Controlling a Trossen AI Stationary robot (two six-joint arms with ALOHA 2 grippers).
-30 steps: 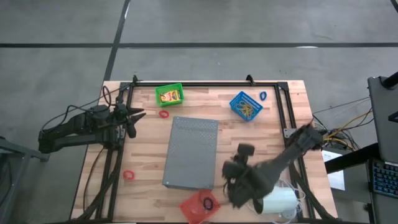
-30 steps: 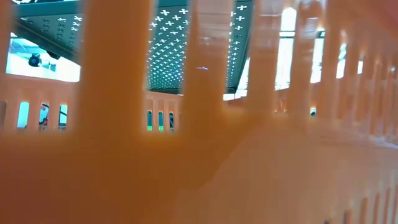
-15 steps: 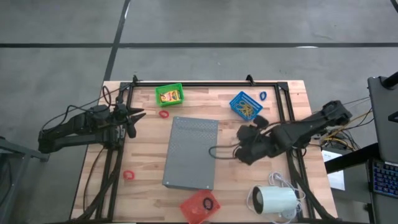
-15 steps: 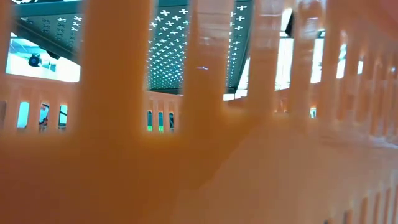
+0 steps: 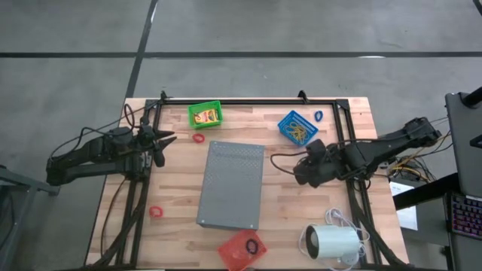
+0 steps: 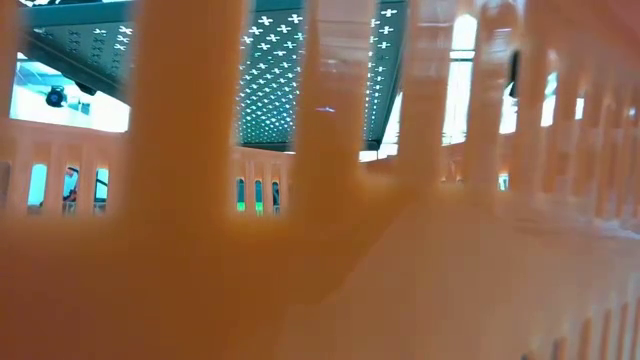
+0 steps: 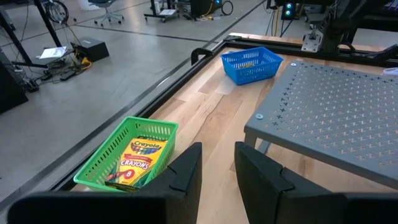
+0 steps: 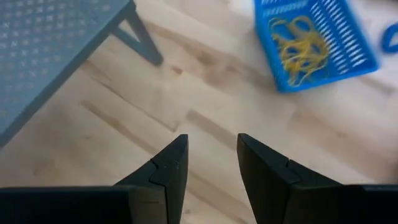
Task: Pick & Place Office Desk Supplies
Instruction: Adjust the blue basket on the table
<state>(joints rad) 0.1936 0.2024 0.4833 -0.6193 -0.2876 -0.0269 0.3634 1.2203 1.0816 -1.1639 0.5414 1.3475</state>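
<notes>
We count crayon box (image 5: pixel 205 116) in green basket (image 5: pixel 216 105), rubber bands (image 5: pixel 300 132) in blue basket (image 5: pixel 285 123). Red rings (image 5: pixel 199 138) loose on desk (image 5: pixel 178 188). Right end effector (image 5: pixel 303 172) open, empty; left end effector (image 5: pixel 163 143) open too.

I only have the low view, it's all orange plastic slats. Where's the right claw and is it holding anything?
Observer: The right claw is over bare wood between the grey slab and the blue basket, open and empty.
Operator: What's in that basket?
Observer: A tangle of tan rubber bands.
Operator: Left arm?
Observer: The left claw waits at the table's left edge, open, facing the green basket with a crayon box inside.
Operator: And what's blocking me?
Observer: Probably the red-orange basket at the near edge.
</notes>
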